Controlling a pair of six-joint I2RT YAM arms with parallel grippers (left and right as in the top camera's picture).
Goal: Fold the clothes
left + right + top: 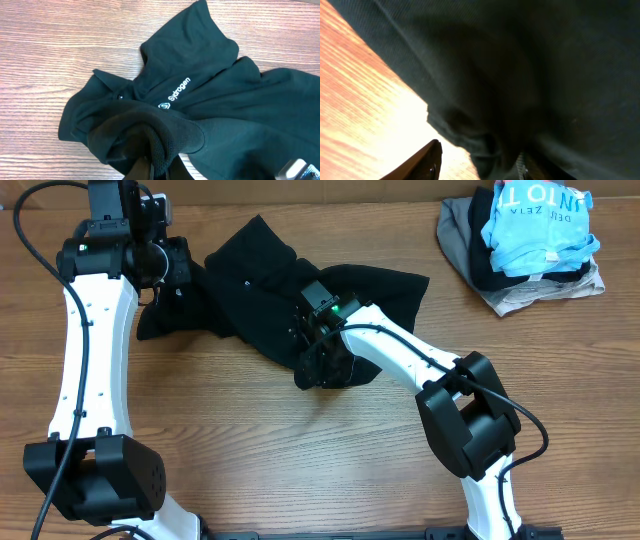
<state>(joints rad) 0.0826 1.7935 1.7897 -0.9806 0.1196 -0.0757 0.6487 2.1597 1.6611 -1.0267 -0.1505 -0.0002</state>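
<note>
The black T-shirt [250,280] lies crumpled on the wooden table at the back centre. In the left wrist view its small white logo and text [177,92] face up. My left gripper [178,268] is at the shirt's left end; in the left wrist view it [156,167] is shut on a bunched fold of the black fabric. My right gripper [320,358] is at the shirt's near edge. In the right wrist view its fingers [477,167] stand apart, with a hanging edge of the shirt [520,75] between them, just above the table.
A pile of other clothes sits at the back right corner: a light blue shirt with white lettering [540,220] on top of grey and beige folded garments [462,238]. Bare wooden table [300,470] lies in front of the shirt.
</note>
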